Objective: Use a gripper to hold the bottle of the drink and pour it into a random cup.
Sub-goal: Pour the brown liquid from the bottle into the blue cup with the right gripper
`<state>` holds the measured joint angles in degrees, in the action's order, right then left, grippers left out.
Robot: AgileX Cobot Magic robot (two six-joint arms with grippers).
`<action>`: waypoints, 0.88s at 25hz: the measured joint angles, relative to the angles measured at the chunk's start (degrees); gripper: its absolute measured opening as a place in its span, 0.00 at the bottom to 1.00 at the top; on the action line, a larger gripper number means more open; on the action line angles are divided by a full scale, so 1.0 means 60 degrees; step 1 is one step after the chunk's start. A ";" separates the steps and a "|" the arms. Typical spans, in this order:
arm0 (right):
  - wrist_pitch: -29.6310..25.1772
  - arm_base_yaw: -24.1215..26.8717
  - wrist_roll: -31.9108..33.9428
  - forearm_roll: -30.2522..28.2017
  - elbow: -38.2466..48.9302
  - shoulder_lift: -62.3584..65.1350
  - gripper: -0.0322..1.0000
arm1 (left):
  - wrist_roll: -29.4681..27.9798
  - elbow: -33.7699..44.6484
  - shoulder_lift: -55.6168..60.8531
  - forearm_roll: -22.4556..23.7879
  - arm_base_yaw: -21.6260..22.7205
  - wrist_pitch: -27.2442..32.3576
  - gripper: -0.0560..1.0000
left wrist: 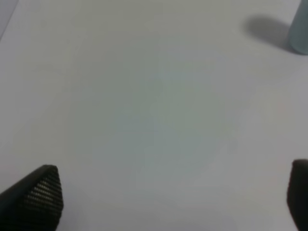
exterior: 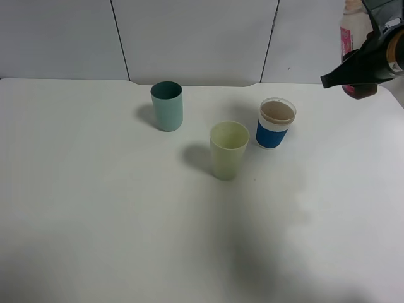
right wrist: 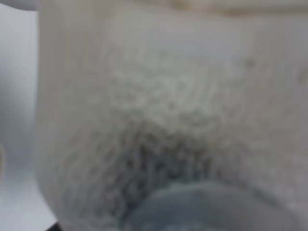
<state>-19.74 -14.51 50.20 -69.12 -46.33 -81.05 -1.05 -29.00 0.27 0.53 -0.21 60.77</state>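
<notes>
The bottle of the drink [exterior: 349, 33], translucent with a pink-red label, hangs above the table's far right corner, roughly upright, and my right gripper [exterior: 369, 63] is shut on its body. Up close in the right wrist view the bottle [right wrist: 173, 106] fills the frame as a blurred pale surface. The cup [exterior: 276, 123], white with a wide blue band, stands left of and nearer than the bottle; its inside looks brownish. My left gripper [left wrist: 172, 192] is open over bare table, holding nothing, and does not show in the exterior view.
A plain teal tumbler [exterior: 167, 106] stands at the back centre-left, and its edge [left wrist: 301, 29] shows in the left wrist view. A pale yellow-green tumbler [exterior: 228, 150] stands just front-left of the cup. The white table [exterior: 95, 208] ends at a grey panelled wall.
</notes>
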 joint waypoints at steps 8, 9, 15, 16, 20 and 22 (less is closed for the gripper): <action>-0.1098 -0.0743 0.0170 -0.1114 0.0000 -0.0847 0.38 | 0.0000 0.0000 0.0000 0.0000 0.0000 0.0000 0.93; -0.1211 -0.0817 0.0170 -0.1226 0.0000 -0.0953 0.38 | 0.0000 0.0000 0.0000 0.0000 0.0000 0.0000 0.93; -0.2033 -0.1257 0.0174 -0.1808 -0.0008 -0.1570 0.38 | 0.0000 0.0000 0.0000 0.0000 0.0000 0.0000 0.93; -0.2163 -0.1322 0.0174 -0.1891 -0.0008 -0.1683 0.38 | 0.0000 0.0000 0.0000 0.0000 0.0000 0.0000 0.93; -0.2660 -0.1672 0.0174 -0.2227 -0.0008 -0.2094 0.38 | 0.0000 0.0000 0.0000 0.0000 0.0000 0.0000 0.93; -0.2892 -0.1857 0.0174 -0.2318 -0.0008 -0.2284 0.38 | 0.0000 0.0000 0.0000 0.0000 0.0000 0.0000 0.93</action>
<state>-37.10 -25.64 51.24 -83.02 -46.38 -94.76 -1.05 -29.00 0.27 0.53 -0.21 60.77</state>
